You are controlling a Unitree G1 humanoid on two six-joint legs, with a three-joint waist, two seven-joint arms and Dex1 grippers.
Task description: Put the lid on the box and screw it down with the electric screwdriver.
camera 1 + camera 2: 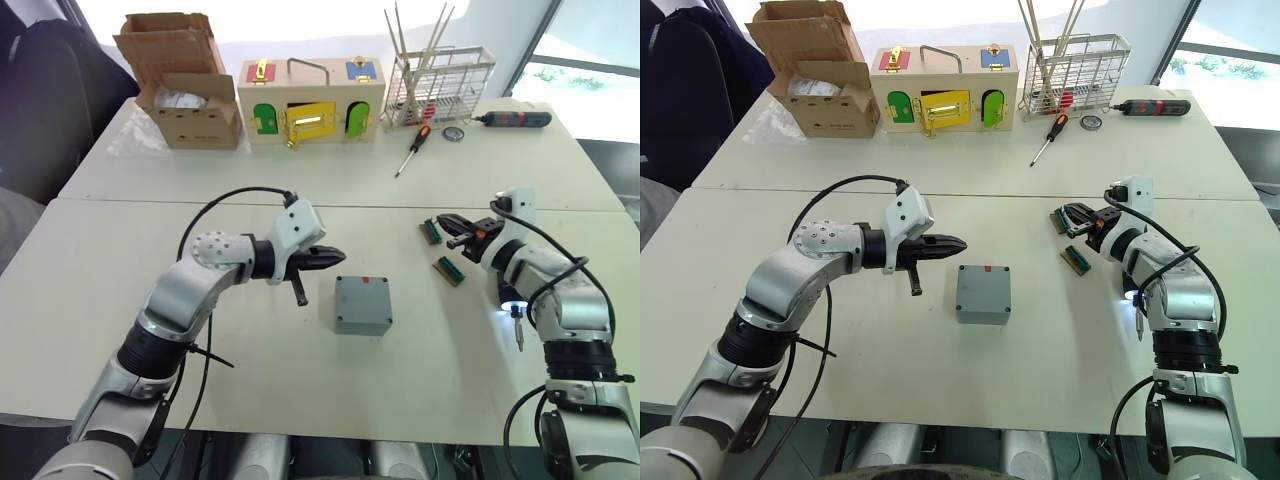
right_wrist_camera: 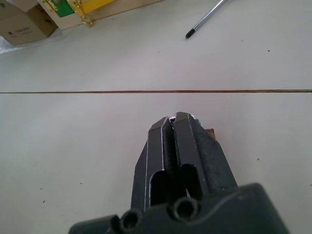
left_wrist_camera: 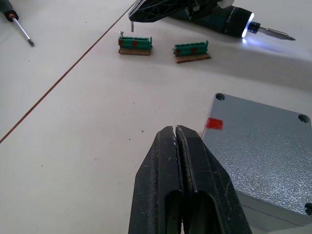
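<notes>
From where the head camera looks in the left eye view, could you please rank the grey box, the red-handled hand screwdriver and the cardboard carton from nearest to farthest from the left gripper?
1. The grey box, just beyond the left gripper, towards the robot's right.
2. The hand screwdriver, on the far table, further right.
3. The cardboard carton, at the far left corner; clearly farthest.

No legible txt or nos. on anything in view.
</notes>
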